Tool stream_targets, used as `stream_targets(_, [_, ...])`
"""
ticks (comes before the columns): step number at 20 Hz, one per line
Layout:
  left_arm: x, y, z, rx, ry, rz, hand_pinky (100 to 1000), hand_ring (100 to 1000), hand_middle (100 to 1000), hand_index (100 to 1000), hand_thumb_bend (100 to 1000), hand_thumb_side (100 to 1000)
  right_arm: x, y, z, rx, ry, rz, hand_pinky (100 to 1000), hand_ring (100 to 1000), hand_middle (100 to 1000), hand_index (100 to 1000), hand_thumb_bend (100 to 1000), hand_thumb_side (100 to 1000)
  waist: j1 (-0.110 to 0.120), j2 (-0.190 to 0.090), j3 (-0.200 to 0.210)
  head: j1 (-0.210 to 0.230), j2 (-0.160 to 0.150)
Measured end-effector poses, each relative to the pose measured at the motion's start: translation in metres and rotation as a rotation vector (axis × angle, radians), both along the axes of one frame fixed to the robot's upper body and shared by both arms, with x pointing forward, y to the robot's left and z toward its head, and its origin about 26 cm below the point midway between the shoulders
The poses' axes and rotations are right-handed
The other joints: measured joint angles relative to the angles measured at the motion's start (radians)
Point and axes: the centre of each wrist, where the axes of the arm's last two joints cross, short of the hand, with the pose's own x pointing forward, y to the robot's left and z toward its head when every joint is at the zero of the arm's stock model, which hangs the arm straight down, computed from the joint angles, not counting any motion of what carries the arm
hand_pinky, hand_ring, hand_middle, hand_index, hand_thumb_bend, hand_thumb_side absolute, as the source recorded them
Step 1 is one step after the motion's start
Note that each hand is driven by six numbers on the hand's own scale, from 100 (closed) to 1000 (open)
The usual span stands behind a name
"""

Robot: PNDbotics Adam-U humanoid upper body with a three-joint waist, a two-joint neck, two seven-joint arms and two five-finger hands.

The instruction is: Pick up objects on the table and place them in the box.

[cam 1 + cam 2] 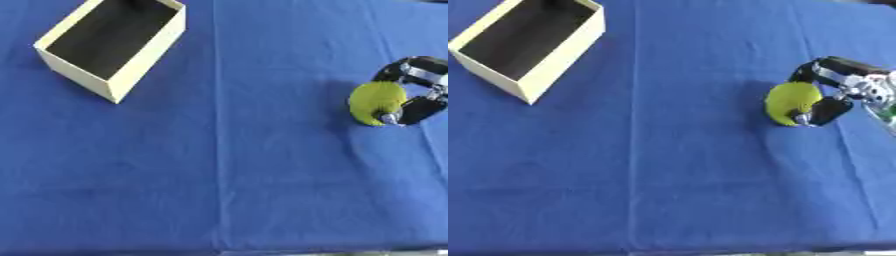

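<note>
Blue cloth over the whole counter (227,175), creased in more than one place, with one long straight crease running from the far edge to the near edge, passing just right of the box. At the near edge, a thin pale strip below the cloth; nothing else of the room to be seen. Cream-coloured box (144,55) at the far left, open at the top, dark inside, turned at an angle so that one corner points toward the near side; nothing visible within, its far end cut off by the top of the view. Well to the right of the box and somewhat nearer, a round yellow-green object (791,102), ball-like, set on the cloth or just above it, which of the two not possible to tell, with a faint shadow on its left side. Right hand (833,95), black with silver parts, reaching in from the right edge, far from the box; fingers (826,112) curled around the yellow-green object, one above it on the far side and one below it on the near side, holding it between them. No sight of the left hand in either view.
</note>
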Motion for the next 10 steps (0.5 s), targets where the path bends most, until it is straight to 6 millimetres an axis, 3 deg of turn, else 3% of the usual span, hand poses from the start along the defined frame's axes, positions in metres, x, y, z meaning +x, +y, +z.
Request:
stream_targets(1, [0.0,0.0,0.0001,-0.001,0.0,0.0,783,623,650,667,425,331,0.0,0.0005,-0.0011,0.007,-0.006,-0.004,782,761,628,766,120,192,0.0,0.0,0.0,0.0,0.0])
stream_targets(4, [0.0,0.0001,-0.0004,-0.006,-0.001,0.001,783,622,649,666,421,333,-0.0005,0.0013,-0.0045,0.019,-0.01,-0.018,723,691,582,718,100,249,0.0,0.0,0.0,0.0,0.0])
stream_targets(10, [0.0,0.0,-0.001,-0.013,-0.002,0.001,781,618,644,662,413,338,-0.0033,0.0066,-0.0066,0.023,-0.024,-0.018,669,601,463,613,100,142,-0.002,-0.001,-0.003,0.001,0.0])
